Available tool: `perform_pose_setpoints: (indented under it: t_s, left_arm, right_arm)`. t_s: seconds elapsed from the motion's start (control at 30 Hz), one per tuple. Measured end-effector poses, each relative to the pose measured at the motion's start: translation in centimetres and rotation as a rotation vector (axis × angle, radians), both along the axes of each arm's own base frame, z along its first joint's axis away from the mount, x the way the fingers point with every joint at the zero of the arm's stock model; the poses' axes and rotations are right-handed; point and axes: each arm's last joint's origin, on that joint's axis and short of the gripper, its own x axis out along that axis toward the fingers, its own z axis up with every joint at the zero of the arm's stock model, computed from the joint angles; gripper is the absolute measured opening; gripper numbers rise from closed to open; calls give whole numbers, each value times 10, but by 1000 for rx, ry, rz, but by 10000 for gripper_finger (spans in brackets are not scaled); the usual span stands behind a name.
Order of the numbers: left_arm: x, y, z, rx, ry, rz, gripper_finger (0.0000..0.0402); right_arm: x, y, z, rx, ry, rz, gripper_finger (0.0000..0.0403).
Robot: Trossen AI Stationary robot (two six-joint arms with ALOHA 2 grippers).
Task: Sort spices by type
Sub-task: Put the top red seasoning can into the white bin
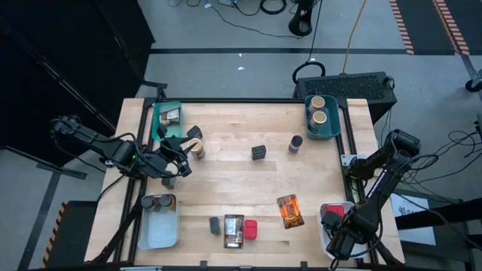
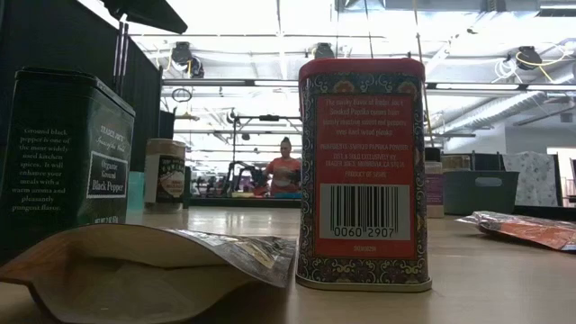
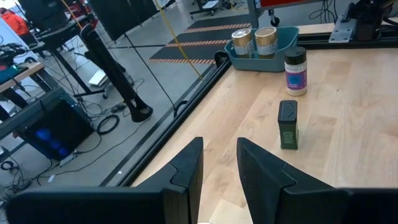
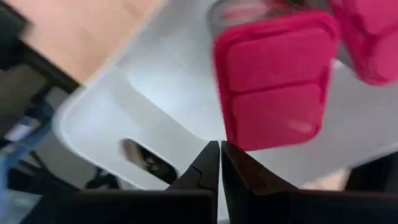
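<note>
Surveying from the high view, the wooden table (image 1: 241,181) carries spices scattered between four corner bins; the left gripper (image 1: 175,162) sits near the table's left edge just beside a tan cylinder (image 1: 197,148), its jaws slightly apart with nothing seen between them in the left wrist view; whether it touches the cylinder cannot be told. The right gripper (image 1: 331,220) hangs over the clear-white bin (image 1: 325,233) at the near right corner; the right wrist view shows its fingers (image 4: 202,171) pressed together and empty, directly above a red tin (image 4: 273,87) lying in that bin, a detail the high view barely resolves.

The high view shows the teal bin (image 1: 322,129) at the far right holding two tan cylinders, the teal bin (image 1: 157,120) at the far left holding a packet, and the near left clear bin (image 1: 158,226) holding two dark jars; mid-table stand a dark tin (image 1: 259,153) and a purple-labelled jar (image 1: 295,144); an orange packet (image 1: 290,211) lies toward the near right.

The low view alone makes labels legible: a black pepper tin (image 2: 63,166) at left, a paprika tin (image 2: 363,171) upright at centre, a brown packet (image 2: 148,270) lying flat between them; a person (image 2: 284,173) appears in the room beyond.
</note>
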Motion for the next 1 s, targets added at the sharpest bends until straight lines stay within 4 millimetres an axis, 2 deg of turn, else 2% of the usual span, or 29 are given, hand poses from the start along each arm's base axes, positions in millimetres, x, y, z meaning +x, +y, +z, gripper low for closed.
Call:
perform_pose_setpoints:
  t_s: [0.4, 0.57, 0.7, 0.8, 1.0]
  left_arm:
    - [0, 0, 0, -1, 0, 0, 100]
    - [0, 0, 0, -1, -1, 0, 100]
    - [0, 0, 0, -1, 0, 0, 100]
    - [0, 0, 0, -1, -1, 0, 100]
    - [0, 0, 0, -3, -2, 2, 100]
  right_arm:
    - [-4, -2, 1, -3, 54, 53, 0]
    - [-2, 4, 20, 37, 73, 37, 0]
    - [-3, -4, 32, -96, 58, -16, 0]
    - [-2, -9, 30, -176, 2, -28, 0]
    - [7, -17, 15, -190, -49, -20, 0]
